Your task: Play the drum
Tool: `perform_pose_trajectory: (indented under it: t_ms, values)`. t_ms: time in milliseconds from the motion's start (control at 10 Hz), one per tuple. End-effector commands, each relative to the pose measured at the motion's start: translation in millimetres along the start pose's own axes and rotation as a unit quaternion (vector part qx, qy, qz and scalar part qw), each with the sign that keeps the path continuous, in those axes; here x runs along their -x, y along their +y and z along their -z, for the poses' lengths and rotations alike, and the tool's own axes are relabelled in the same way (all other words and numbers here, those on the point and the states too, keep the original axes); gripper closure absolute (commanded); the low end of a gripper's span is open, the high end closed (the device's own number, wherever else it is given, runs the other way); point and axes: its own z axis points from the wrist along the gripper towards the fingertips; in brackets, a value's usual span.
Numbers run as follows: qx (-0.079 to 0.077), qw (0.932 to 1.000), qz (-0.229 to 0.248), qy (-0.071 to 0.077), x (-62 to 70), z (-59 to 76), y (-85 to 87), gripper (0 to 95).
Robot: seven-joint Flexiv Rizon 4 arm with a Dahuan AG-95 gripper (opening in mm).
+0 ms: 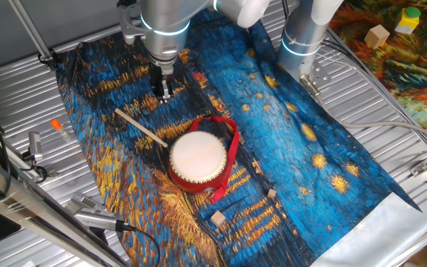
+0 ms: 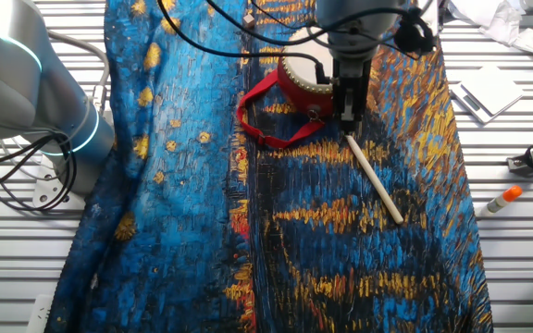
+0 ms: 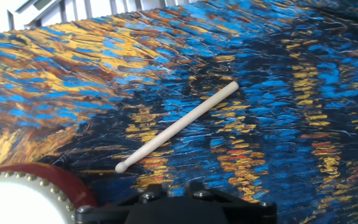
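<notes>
Wooden stick (image 3: pixel 178 126) fully visible only in hand view, beside drum (image 3: pixel 23 196).

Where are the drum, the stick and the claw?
drum (image 1: pixel 197 157): one fixed view, centre of the cream skin.
stick (image 3: pixel 179 126): hand view, middle of the wooden shaft.
claw (image 1: pixel 163 95): one fixed view, midway between its fingertips above the cloth.

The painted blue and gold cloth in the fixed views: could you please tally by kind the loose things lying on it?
Small round red drum with cream-white skin: 1
Thin wooden stick: 1
Small tan wooden blocks: 2
Total: 4
</notes>
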Motion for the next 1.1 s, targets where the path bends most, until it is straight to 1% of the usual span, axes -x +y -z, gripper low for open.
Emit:
perform_pose_trajectory:
  t_ms: [100, 600, 1100]
  values:
    - [0.002, 1.0000, 0.003, 0.002, -0.3, 0.4, 0.1, 95.0]
    - [-0.001, 1.0000, 0.003, 0.008, -0.3, 0.4, 0.1, 95.0]
    - [-0.002, 0.9999, 0.004, 0.009, -0.3, 0.4, 0.1, 95.0]
